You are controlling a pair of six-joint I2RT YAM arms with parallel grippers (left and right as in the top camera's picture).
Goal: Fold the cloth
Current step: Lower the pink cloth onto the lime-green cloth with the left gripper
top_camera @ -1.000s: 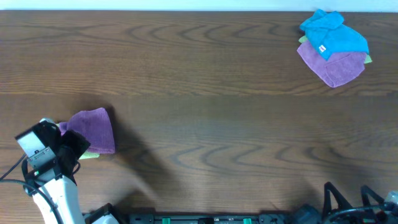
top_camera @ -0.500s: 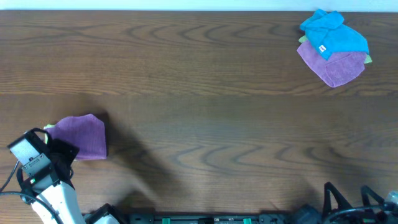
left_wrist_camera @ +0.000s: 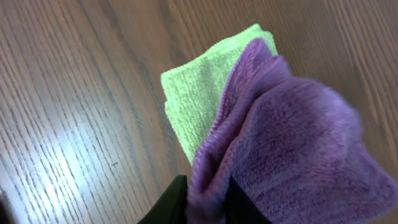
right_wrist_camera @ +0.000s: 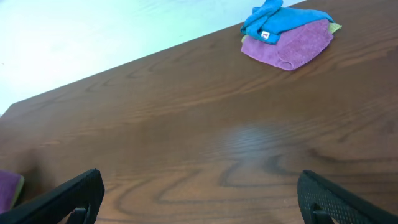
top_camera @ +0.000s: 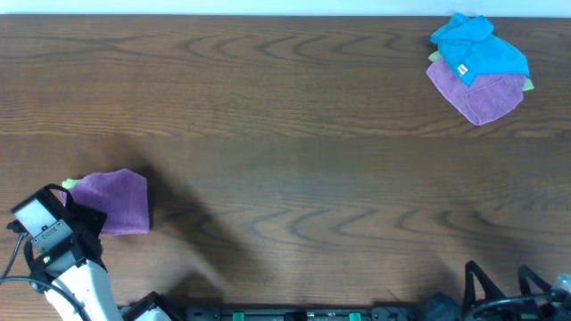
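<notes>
Left wrist view shows the left gripper (left_wrist_camera: 205,202) opening to let go of the purple cloth (left_wrist_camera: 292,143), which drapes over a green cloth (left_wrist_camera: 199,87) at the table's (top_camera: 285,134) near left corner. The right gripper (right_wrist_camera: 199,205) is spread wide, and a cloth pile (top_camera: 477,67) sits far right.

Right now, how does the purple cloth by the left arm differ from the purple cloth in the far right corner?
The near purple cloth is between the left gripper's jaws, which are opening; no gripper touches the far purple cloth. The near purple cloth lies on top of a green cloth; the far purple cloth lies under a blue cloth. Both are purple and fuzzy.
</notes>
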